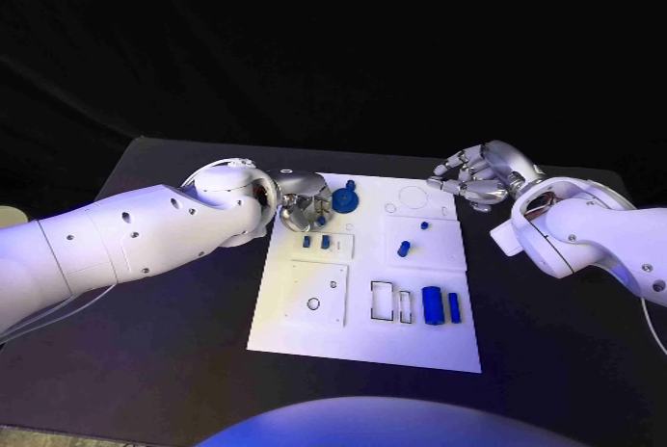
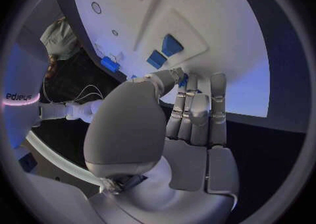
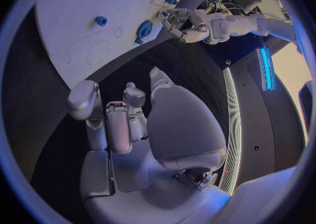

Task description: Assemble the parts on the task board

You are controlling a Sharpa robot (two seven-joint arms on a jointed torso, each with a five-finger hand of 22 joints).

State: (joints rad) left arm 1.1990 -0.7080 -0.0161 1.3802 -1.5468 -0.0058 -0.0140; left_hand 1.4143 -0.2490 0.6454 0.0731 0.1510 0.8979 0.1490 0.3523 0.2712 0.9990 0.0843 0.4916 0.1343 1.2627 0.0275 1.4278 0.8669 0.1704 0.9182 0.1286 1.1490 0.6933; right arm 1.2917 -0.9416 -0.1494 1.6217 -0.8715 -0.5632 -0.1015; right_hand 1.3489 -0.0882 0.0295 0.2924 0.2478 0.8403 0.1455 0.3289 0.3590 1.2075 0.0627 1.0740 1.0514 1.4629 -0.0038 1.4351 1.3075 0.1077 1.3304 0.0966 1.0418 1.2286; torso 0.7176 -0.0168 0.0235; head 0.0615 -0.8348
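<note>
Left hand (image 1: pixel 301 208): fingers curled over the task board (image 1: pixel 364 346); grip unclear; round blue part (image 1: pixel 343 197) just beside
Right hand (image 1: pixel 482 181): fingers apart, empty, off the board

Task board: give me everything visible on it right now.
The task board is a flat white rectangular plate, matte like plastic, lying on the black table. Its face carries raised square panels, outlined circles and rectangular slots. Small blue parts sit on it: two cylinders lying near the slots, little pegs mid-board, and a round piece at the far edge. The left robot hand rests over its far left corner, fingertips at a blue piece. The right robot hand hovers clear, holding nothing.
</note>
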